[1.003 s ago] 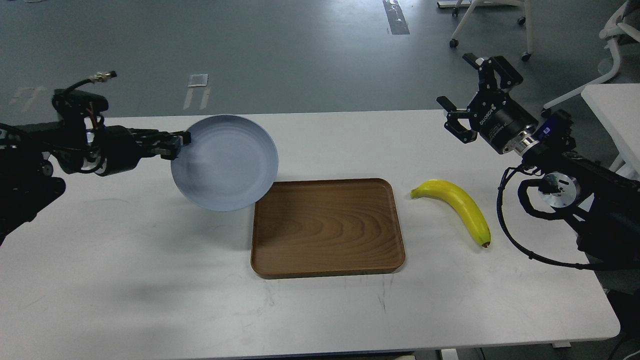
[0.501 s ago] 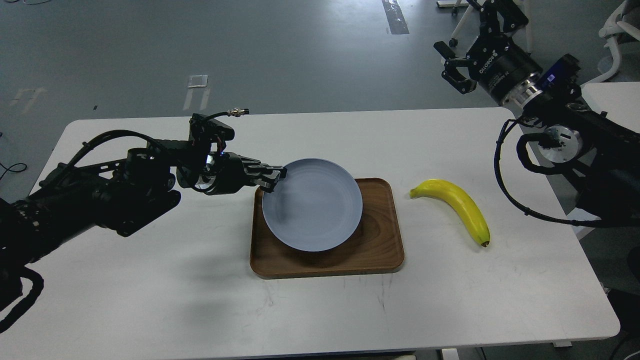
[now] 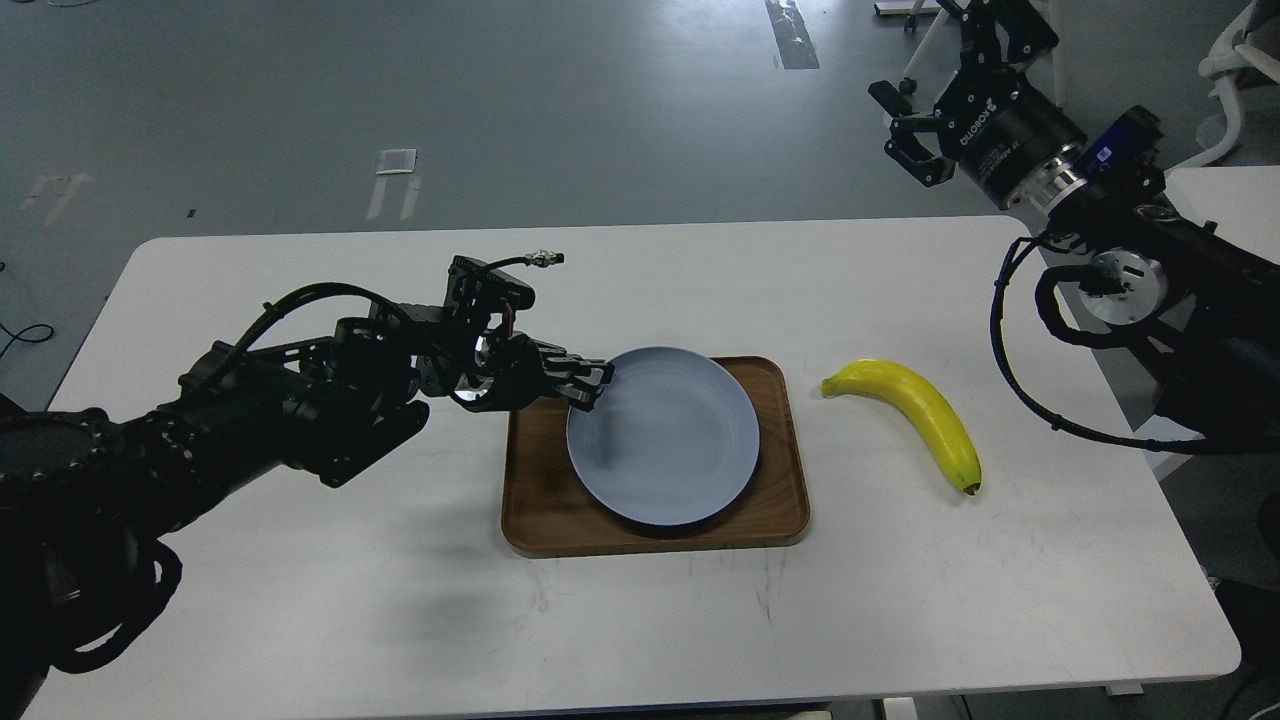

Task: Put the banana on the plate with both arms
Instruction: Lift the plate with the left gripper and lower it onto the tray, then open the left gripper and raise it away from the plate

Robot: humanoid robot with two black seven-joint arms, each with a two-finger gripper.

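The pale blue-grey plate (image 3: pixel 665 435) lies over the brown wooden tray (image 3: pixel 540 510) in the middle of the table. My left gripper (image 3: pixel 592 383) is shut on the plate's upper left rim. The yellow banana (image 3: pixel 915 408) lies on the white table to the right of the tray, its dark tip toward the front. My right gripper (image 3: pixel 935 75) is open and empty, raised high beyond the table's far right corner, well away from the banana.
The white table (image 3: pixel 300 580) reaches to the front and both sides. A second white table (image 3: pixel 1225 205) stands at the right edge. Chair legs on castors (image 3: pixel 930 45) stand on the grey floor behind my right gripper.
My left arm has carried the plate from the left, lowered it and brought it over the tray. My right gripper rose up and back, then held still. The banana has not moved.
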